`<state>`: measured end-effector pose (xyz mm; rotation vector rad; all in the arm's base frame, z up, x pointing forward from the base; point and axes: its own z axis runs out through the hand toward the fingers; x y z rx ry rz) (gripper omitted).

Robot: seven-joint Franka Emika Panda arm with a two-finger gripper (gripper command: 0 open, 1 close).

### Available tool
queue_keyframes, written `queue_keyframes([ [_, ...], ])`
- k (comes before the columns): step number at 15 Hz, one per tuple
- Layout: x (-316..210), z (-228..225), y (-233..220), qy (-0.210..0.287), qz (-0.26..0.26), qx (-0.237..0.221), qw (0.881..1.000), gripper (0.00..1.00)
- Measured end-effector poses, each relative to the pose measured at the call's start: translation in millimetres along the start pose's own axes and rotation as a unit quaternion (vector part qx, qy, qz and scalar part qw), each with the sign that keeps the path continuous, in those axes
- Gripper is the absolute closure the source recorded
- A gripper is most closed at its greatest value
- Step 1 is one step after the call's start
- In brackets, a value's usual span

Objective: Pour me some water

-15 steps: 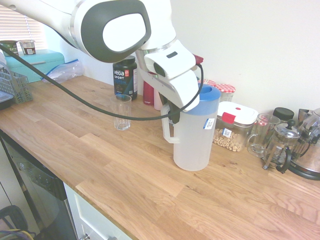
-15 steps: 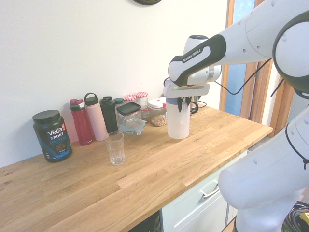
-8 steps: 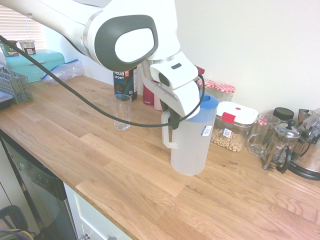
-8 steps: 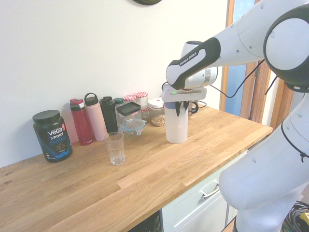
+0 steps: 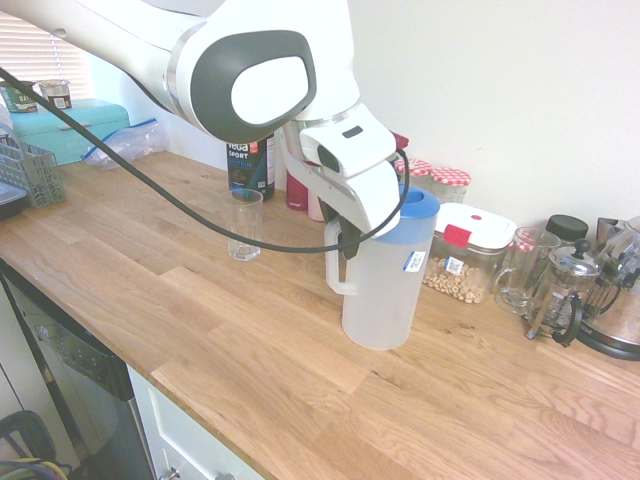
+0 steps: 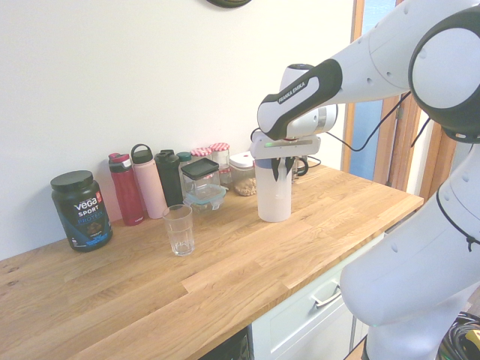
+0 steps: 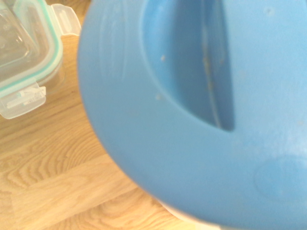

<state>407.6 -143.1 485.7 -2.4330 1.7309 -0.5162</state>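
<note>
First exterior view: the jug (image 5: 385, 275) stands on the desk (image 5: 250, 350), base flat on the wood, where a second ago it hung upright just above the surface and a little further toward the jars; so it has been set down, nearer the empty glass (image 5: 243, 224) though well apart from it. The gripper (image 5: 347, 240) sits at the side handle, dark fingers astride the top of the loop; whether it is clamped or letting go cannot be told here, so the hold is uncertain. Long axis of the jug upright, blue lid (image 5: 415, 212) uppermost, handle turned toward the glass side and the desk's front edge. Second exterior view: the jug (image 6: 274, 193) is upright on the desk (image 6: 225, 277) under the gripper (image 6: 278, 166), the glass (image 6: 178, 229) off toward the bottles (image 6: 147, 182) and empty as far as can be seen. No pour appears done; this reads as a pause or regrasp before carrying on toward the glass, and the water itself cannot be made out through the frosted wall. Wrist view: the blue lid (image 7: 201, 110) fills most of the picture from close above, its recessed panel plain, a clear clip-lid box (image 7: 24, 57) beside it on the wood.
</note>
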Motion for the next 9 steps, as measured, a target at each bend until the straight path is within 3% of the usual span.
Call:
queue_keyframes([
  [4, -4, -15, 10, -0.009, -0.001, -0.02, 1.0, 0.0],
  [9, -33, -74, 31, -0.035, -0.025, -0.044, 0.998, 0.0],
])
